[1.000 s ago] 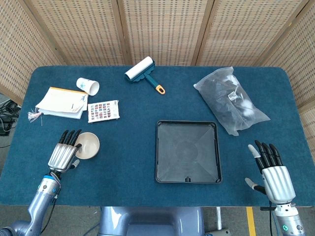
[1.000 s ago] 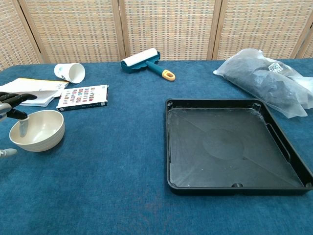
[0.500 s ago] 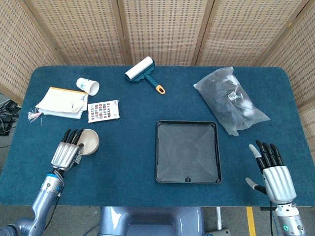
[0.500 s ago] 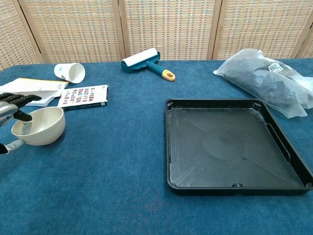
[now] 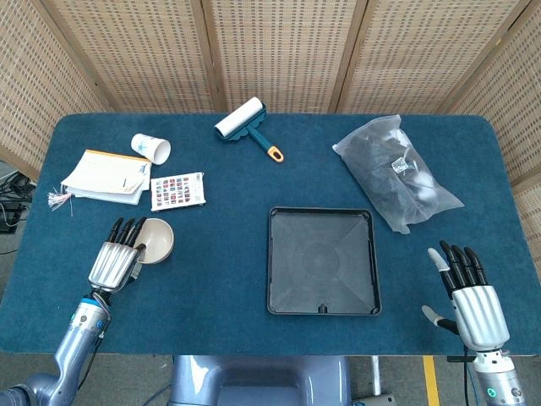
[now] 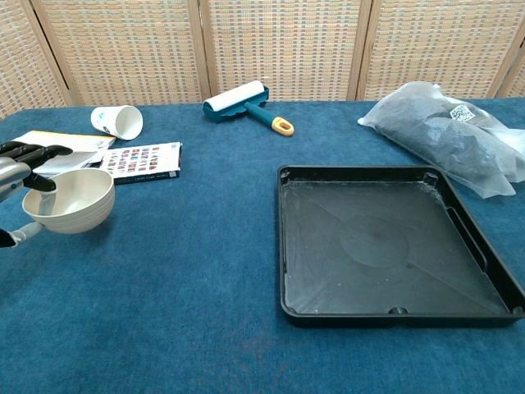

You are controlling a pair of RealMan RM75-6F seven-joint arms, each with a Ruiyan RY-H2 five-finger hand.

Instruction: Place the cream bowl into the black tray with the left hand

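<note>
Gripping the cream bowl (image 5: 155,240) by its rim, the left hand (image 5: 115,259) has fingers hooked inside, thumb beneath. Since a second ago the bowl has risen off the counter (image 5: 220,279) (shadow beneath, chest view). Lift just begun; black tray (image 5: 322,260) lies well to the hand's right. Right hand (image 5: 469,298) idle, fingers spread, empty.

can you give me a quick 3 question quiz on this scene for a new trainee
1. True or false: the cream bowl already sits inside the black tray.
2. Which hand grips the bowl? A) left hand B) right hand C) neither
3. Fill in: the object lying on its side beside the booklet is a paper ____.

Key:
1. False; the tray holds nothing and the bowl is at the table's left side.
2. A
3. cup
</note>
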